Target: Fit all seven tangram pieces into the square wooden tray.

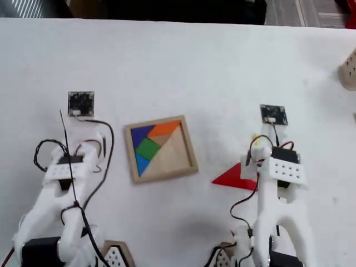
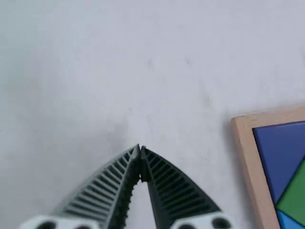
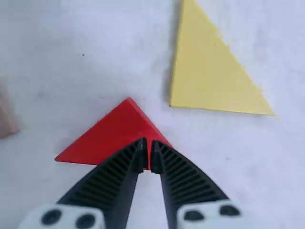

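Observation:
The square wooden tray (image 1: 192, 149) lies in the middle of the table between the two arms. It holds a dark blue triangle (image 1: 141, 135), an orange piece (image 1: 165, 129), a green square (image 1: 147, 149) and a light blue piece (image 1: 142, 163); its right half is bare wood. A red triangle (image 3: 112, 136) lies flat on the table right of the tray, seen also as the red triangle (image 1: 232, 177). My right gripper (image 3: 148, 145) is shut with its tips over that triangle's edge. A yellow triangle (image 3: 209, 76) lies just beyond. My left gripper (image 2: 139, 152) is shut and holds nothing, left of the tray corner (image 2: 245, 157).
A small black board (image 1: 81, 103) and another black board (image 1: 273, 114) sit ahead of the arms, with cables trailing. A pegged wooden block (image 1: 349, 69) stands at the right edge. White table stretches behind the tray.

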{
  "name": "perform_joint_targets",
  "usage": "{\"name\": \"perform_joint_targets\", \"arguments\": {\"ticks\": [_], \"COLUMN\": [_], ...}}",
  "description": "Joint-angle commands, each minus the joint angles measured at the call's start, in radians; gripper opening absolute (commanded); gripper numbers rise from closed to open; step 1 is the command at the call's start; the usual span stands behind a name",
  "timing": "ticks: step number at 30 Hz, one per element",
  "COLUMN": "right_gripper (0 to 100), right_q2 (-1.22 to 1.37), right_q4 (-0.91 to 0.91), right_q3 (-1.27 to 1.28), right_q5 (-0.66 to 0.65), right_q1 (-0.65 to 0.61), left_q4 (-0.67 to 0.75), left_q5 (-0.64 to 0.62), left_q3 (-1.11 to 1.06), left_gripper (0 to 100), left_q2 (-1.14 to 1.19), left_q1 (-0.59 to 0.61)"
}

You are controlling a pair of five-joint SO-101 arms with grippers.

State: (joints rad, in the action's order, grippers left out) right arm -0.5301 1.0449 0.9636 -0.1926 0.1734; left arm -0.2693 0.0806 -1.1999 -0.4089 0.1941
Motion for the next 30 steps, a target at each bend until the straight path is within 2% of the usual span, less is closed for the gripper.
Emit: {"name": "perform_joint_targets", "arguments": {"ticks": [1,6,11,18,21,26,30], "right_gripper": [1.8,1.7,1.7,2.2,2.8,11.9,12.1], "right_q2": [-0.031,-0.128,-0.378,-0.615,-0.581,-0.383,-0.120], "right_q4": [0.005,0.059,0.007,-0.038,-0.059,-0.085,-0.087], "right_q3": [-0.003,0.012,0.143,0.253,0.252,0.173,0.057], "right_q5": [0.002,-0.044,-0.049,-0.046,-0.046,0.031,-0.034], "right_q1": [0.030,0.022,0.033,0.081,0.088,0.140,0.136], "left_q4": [-0.006,-0.077,-0.064,-0.040,-0.040,-0.040,-0.040], "left_q5": [0.072,0.080,0.160,0.167,0.169,0.169,0.169], "left_q3": [0.012,-0.025,-0.091,-0.126,-0.126,-0.124,-0.123], "left_gripper": [2,2,2,2,2,2,2], "left_q2": [-0.027,-0.119,-0.203,-0.239,-0.239,-0.236,-0.236], "left_q1": [-0.018,-0.042,-0.061,-0.061,-0.061,-0.061,-0.061]}}
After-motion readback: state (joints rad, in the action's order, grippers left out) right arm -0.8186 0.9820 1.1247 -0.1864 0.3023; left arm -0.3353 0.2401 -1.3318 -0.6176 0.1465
